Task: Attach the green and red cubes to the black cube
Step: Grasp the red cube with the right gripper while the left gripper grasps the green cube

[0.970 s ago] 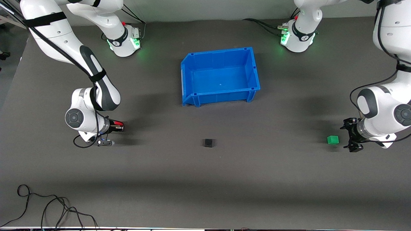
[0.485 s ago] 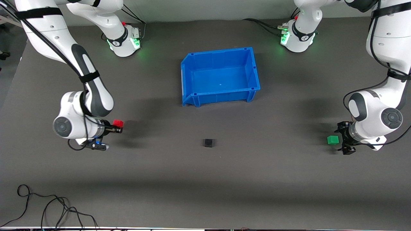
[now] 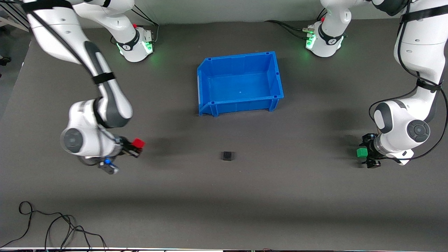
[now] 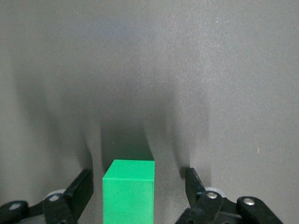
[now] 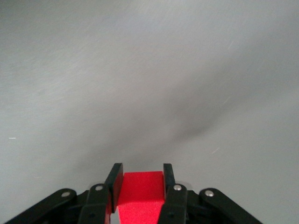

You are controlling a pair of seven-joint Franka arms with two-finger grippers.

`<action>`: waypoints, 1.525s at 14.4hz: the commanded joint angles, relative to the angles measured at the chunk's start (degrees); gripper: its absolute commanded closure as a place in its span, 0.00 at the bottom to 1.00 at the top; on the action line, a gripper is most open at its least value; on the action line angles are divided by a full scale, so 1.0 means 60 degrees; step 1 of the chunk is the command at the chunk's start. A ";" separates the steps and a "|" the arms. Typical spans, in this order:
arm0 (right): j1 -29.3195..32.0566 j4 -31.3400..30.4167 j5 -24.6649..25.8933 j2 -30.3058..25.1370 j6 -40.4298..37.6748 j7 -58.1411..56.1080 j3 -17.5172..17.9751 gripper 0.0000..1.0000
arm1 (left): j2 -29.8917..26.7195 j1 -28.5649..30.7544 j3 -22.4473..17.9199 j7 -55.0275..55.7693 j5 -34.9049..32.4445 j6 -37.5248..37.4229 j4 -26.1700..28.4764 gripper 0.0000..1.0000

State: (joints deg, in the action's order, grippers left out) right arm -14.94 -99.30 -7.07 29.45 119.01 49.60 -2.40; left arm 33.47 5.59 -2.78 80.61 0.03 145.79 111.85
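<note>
**Operator:** Dark grey counter [image 3: 315,196], matte, with both arm bases along its edge farthest from the front camera. Report positions of the task items.

**Technician:** Black cube [image 3: 227,155] sits alone on the counter, nearer the front camera than the blue bin [image 3: 278,75]. Nothing touches it. Red cube [image 3: 138,142] is clamped in the right pincer [image 3: 134,147], held up over the counter toward the right arm's end. Green cube [image 3: 362,152] rests on the counter toward the left arm's end.

**Operator:** Pincer states?

**Technician:** Right pincer: fingers [image 5: 114,179] pressed flat against two opposite sides of the red cube, narrow, gripping it. Left pincer [image 3: 369,151]: spread wide, one finger [image 4: 81,191] on each side of the green cube with a visible gap at both faces. No contact with the cube is visible.

**Operator:** Reason for this arrangement?

**Technician:** Judgement only: gripping the red cube by its sides leaves its forward face exposed, which suits pressing it against the black cube. The left pincer straddles the green cube squarely, apparently so that closing will seat it centred. The black cube lies between the two arms, reachable from either end
</note>
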 commanded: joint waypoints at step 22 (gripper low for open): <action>-0.2738 0.4567 -0.2015 0.4274 0.1301 0.9281 -0.0070 0.89 | 0.0061 -0.2964 0.0010 0.3995 0.0126 -0.2692 -0.3010 1.00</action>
State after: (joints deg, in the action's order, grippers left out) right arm -30.17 -75.23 -18.02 52.19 125.09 102.12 -2.23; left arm 32.98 -8.43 -1.80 101.19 0.24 130.75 96.18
